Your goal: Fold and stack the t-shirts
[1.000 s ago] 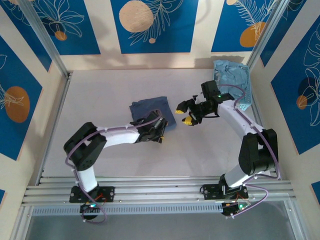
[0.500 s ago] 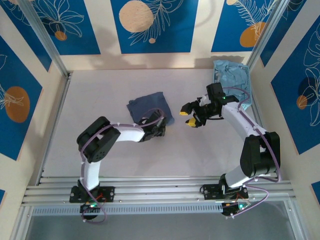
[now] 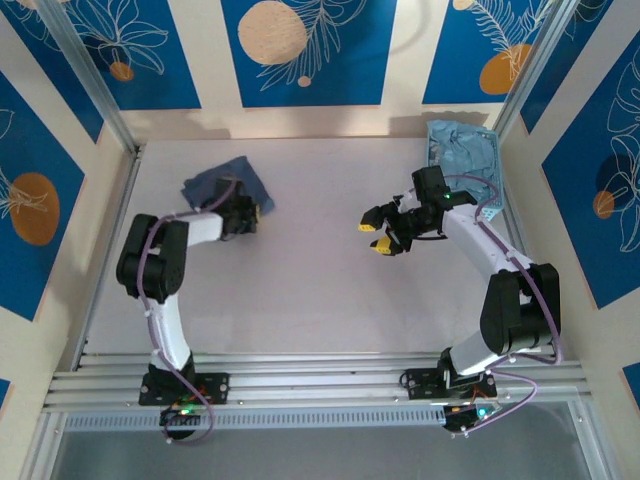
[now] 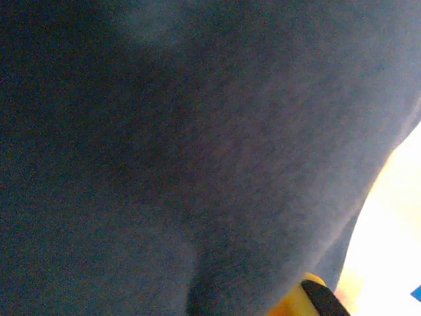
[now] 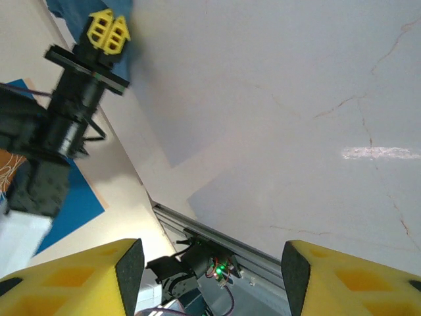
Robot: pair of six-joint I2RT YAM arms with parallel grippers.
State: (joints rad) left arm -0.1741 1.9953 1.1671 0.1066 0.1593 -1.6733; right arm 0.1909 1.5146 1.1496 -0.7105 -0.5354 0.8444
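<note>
The folded dark slate-blue t-shirt [image 3: 215,182] lies at the back left of the table. My left gripper [image 3: 250,210] is shut on its near right edge. In the left wrist view the dark cloth [image 4: 171,145] covers almost everything, with one yellow fingertip [image 4: 309,299] at the bottom. My right gripper [image 3: 375,237] hangs open over bare table right of centre, its yellow fingers [image 5: 72,276] wide apart with nothing between them. The right wrist view catches the left gripper [image 5: 108,29] far off against the dark t-shirt [image 5: 69,6]. Pale sky-blue t-shirts [image 3: 455,150] lie crumpled in the basket.
The pale blue perforated basket [image 3: 490,205] stands at the far right corner, behind my right arm. Metal rails [image 3: 320,380] run along the near edge. Walls close in the table on the left, back and right.
My left gripper has closed on the dark t-shirt and pulled it from the table's middle to the back left. The right gripper has shifted slightly and stays open.
</note>
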